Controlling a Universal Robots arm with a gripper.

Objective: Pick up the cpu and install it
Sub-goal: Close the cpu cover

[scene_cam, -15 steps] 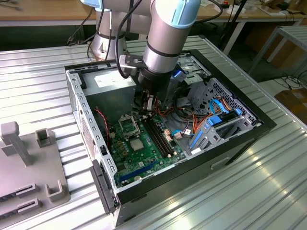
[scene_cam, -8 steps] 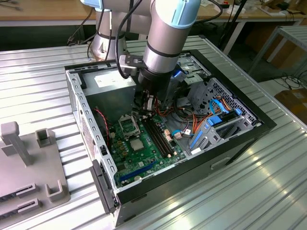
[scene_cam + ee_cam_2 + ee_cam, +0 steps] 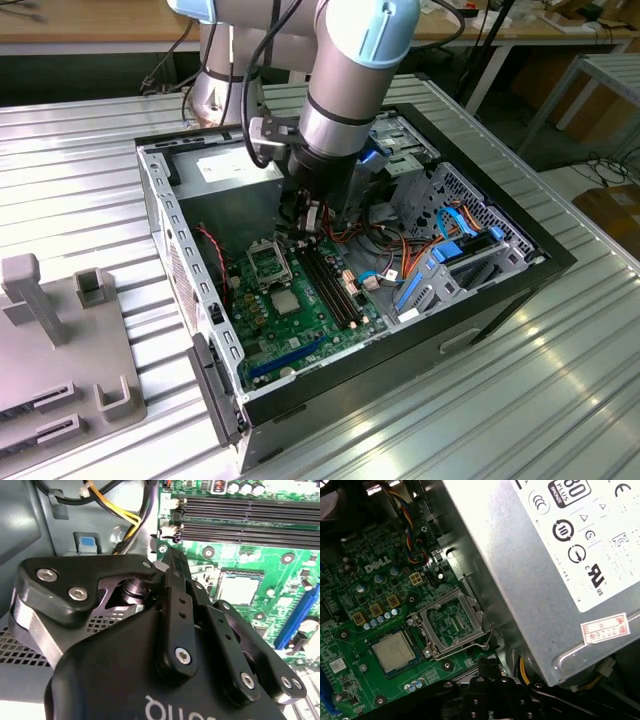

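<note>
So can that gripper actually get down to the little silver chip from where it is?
Probably yes. The cpu lies face-up on the green motherboard with nothing over it, beside the hinged frame. The gripper hangs just above; the power-supply box stands off to one side.

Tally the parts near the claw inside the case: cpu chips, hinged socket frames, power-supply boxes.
cpu: 1
hinged frame: 1
power-supply box: 1
Total: 3
</note>
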